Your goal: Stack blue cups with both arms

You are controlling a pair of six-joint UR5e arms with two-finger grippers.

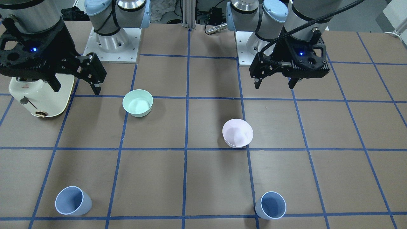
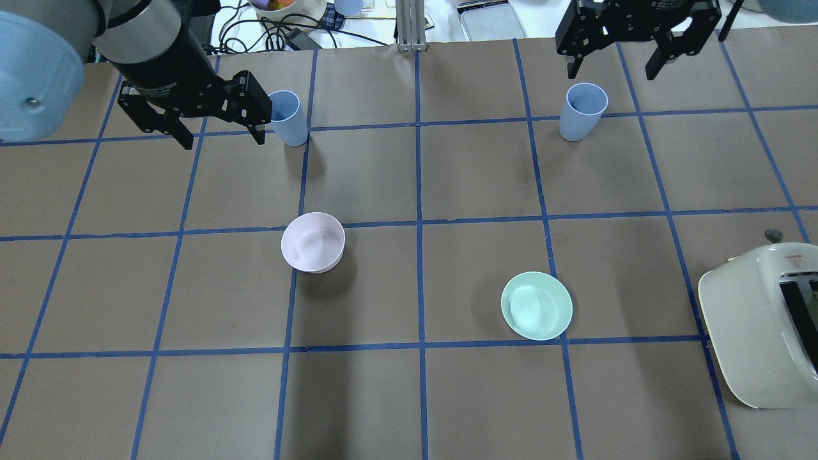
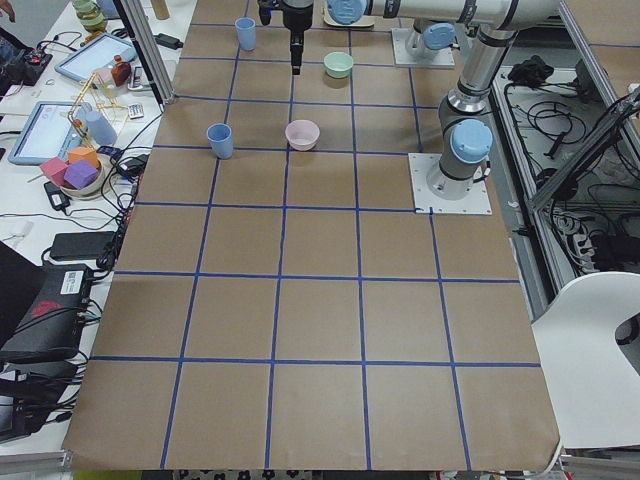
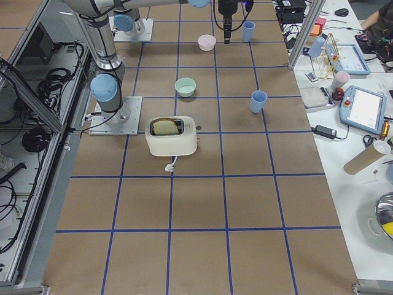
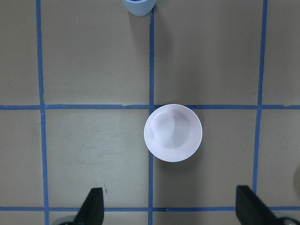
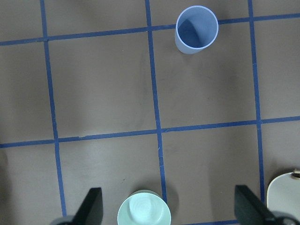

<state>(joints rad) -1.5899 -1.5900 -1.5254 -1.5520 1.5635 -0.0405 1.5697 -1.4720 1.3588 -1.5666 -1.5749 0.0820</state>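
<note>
The table [image 2: 479,396] is brown, with a grid of blue tape lines. On its right side, near the robot, lies a cream toaster [image 2: 760,326].

The left gripper [image 2: 222,137] hangs in the air over the left half of the table. Its two black fingers [image 5: 93,208] are spread wide; nothing is between them and they touch nothing. The left wrist view looks straight down on the pink bowl [image 5: 173,133], which is below the gripper.

The right gripper [image 2: 611,67] hangs over the right half, also high above the table. Its fingers [image 6: 91,208] are also wide apart, holding nothing and touching nothing. In its wrist view the green bowl [image 6: 144,210] lies low between the two fingers.

The pink bowl stands left of the middle of the table, and the green bowl stands right of the middle, nearer to the robot.

The two blue cups stand upright on the far side of the table, well apart from each other. The left cup [image 2: 287,118] is farther out than the pink bowl, and the right cup [image 2: 580,112] is farther out than the green bowl. Both cups are separate and not stacked
</note>
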